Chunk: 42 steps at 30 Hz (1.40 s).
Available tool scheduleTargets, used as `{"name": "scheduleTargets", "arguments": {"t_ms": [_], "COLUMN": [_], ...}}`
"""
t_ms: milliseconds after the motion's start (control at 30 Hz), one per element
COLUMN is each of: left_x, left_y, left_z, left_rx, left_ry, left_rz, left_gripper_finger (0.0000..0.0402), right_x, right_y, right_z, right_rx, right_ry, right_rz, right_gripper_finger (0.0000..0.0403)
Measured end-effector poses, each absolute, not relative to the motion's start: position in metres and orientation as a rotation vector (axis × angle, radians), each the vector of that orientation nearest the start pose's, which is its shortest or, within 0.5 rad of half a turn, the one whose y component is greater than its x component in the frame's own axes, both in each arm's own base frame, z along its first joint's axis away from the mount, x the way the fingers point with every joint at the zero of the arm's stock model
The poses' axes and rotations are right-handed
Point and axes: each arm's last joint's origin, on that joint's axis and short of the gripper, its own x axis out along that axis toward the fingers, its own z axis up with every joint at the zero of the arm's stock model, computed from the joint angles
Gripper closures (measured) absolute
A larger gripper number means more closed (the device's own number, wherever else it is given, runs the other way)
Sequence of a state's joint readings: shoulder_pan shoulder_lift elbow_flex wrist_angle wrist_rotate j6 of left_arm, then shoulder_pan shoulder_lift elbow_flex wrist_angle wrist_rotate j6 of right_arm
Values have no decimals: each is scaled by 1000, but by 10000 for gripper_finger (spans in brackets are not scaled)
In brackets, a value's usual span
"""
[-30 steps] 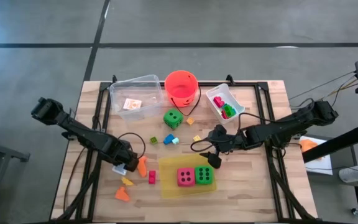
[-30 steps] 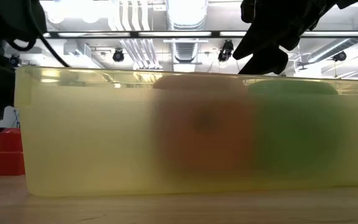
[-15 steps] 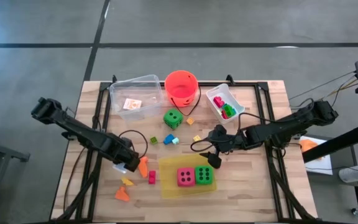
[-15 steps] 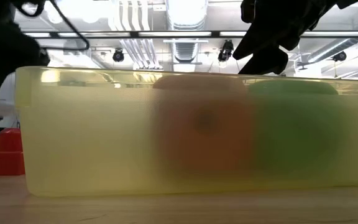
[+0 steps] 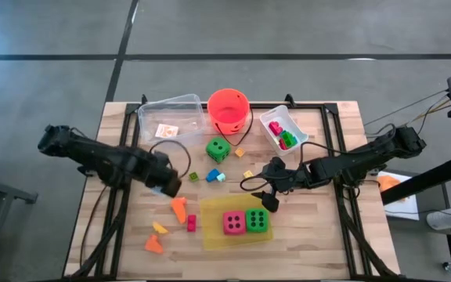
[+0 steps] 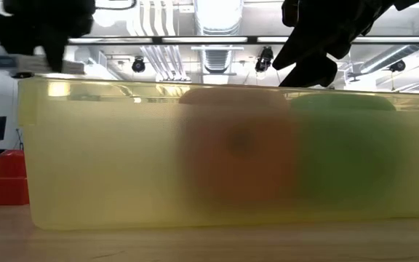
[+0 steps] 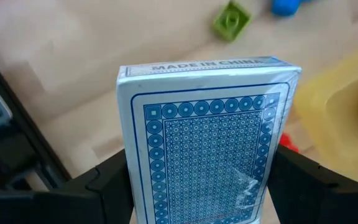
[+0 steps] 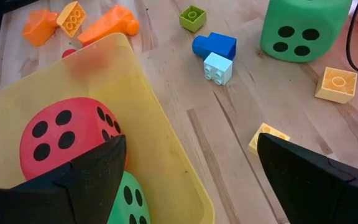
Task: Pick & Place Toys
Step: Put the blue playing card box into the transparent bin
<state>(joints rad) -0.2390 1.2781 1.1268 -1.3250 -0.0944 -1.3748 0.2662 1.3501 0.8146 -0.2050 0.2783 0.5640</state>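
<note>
Lifting off the wood since a second ago, my left gripper (image 5: 165, 183) clamps a glossy blue-patterned card pack (image 7: 207, 140) above the table (image 5: 319, 235). Farther right, my right gripper (image 5: 270, 197) hangs spread over the translucent yellow tray (image 8: 160, 134) with foam dice (image 5: 245, 222).

Grey floor (image 5: 304, 31) with dark seams; ceiling ducts (image 6: 220, 58), strip lights (image 6: 122, 40).

Left arm reached in from the table's left edge, its gripper (image 5: 168, 183) raised above the surface and clamped on a card pack (image 7: 207, 140). Right arm extended from the right, its gripper (image 5: 268, 200) hanging with fingers spread.
</note>
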Motion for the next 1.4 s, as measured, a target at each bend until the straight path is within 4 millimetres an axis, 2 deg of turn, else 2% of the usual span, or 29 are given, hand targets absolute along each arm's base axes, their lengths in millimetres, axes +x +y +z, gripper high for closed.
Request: {"name": "scheduleTargets", "arguments": {"t_ms": [233,400,667,900,1067,1200,1400], "left_x": [208,203,200,226,240,240,227], "left_y": [10,56,111,152,172,187,203], "left_z": [302,315,332,329,322,314,300], "left_rx": [-904,-959,-1046,-1039,-996,-1014,-1084], "left_ry": [1177,1101,1023,1094,1122,1119,1116], "left_rz": [897,955,1010,1001,1063,1118,1199], "left_gripper_finger": [125,125,125,125,125,125,125], "right_x": [266,267,267,267,267,267,266], "right_y": [64,65,64,64,64,64,65], "right_z": [223,223,223,223,223,223,223], "right_rx": [337,317,316,308,302,303,323], "right_ry": [684,686,685,686,686,687,694], "right_rz": [-209,-201,-201,-199,-196,-195,-180], "right_gripper_finger": [46,46,46,46,46,46,46]}}
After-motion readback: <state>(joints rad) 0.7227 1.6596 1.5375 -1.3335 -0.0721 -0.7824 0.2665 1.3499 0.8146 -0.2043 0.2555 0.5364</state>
